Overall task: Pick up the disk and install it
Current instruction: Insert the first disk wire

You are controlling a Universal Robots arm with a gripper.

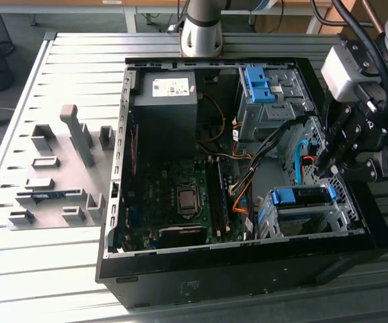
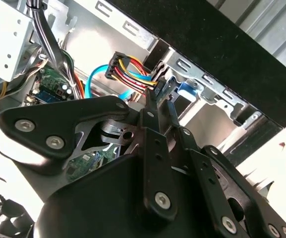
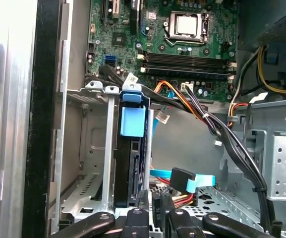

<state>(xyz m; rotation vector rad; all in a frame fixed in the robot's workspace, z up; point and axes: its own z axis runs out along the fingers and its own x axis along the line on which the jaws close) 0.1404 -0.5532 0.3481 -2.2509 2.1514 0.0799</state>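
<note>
The disk (image 1: 301, 197) sits in the metal drive cage (image 1: 308, 219) at the near right corner of the open computer case, its blue carrier frame facing up. In the first wrist view the disk (image 3: 130, 171) stands edge-on in the cage, with its blue tab (image 3: 133, 121) at the far end. My gripper (image 1: 328, 168) hangs just over the cage's rear end. Its fingers (image 2: 152, 111) lie close together, nearly parallel, and hold nothing I can make out. A black plug (image 3: 157, 201) with red and yellow wires lies right at the fingertips. A blue piece of the carrier (image 2: 185, 89) shows just beyond them.
The case holds a grey power supply (image 1: 163, 108), the motherboard (image 1: 180, 195) and a second cage with a bare blue bracket (image 1: 257, 84). A blue data cable (image 3: 182, 179) and black cable bundles (image 3: 222, 134) run beside the cage. A grey fixture plate (image 1: 59, 175) lies at the exterior view's left.
</note>
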